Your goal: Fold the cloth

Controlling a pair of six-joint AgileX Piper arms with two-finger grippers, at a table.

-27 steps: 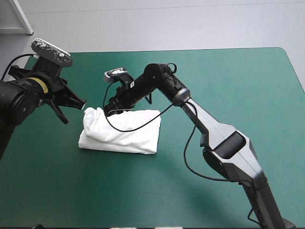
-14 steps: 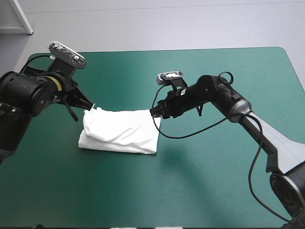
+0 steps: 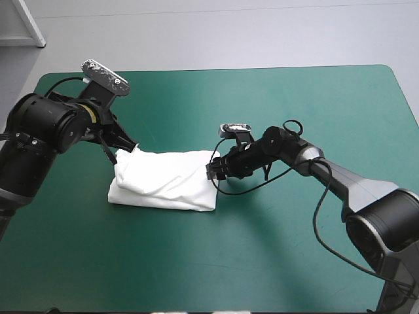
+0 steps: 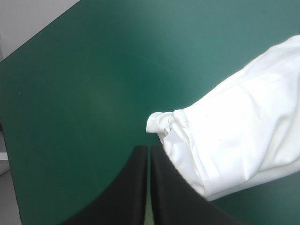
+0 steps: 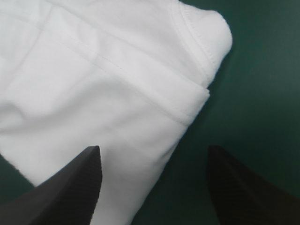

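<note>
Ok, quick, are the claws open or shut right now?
Left claw: shut, holding nothing, shirt beside it.
Right claw: open at the shirt's edge.

T-shirt (image 3: 163,181) on table (image 3: 308,98), right end effector (image 3: 213,171) seemingly touching.

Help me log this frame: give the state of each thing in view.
T-shirt: folded bundle, lying on the table.
Left gripper: shut, empty, beside the T-shirt's corner.
Right gripper: open, astride the T-shirt's edge.
</note>
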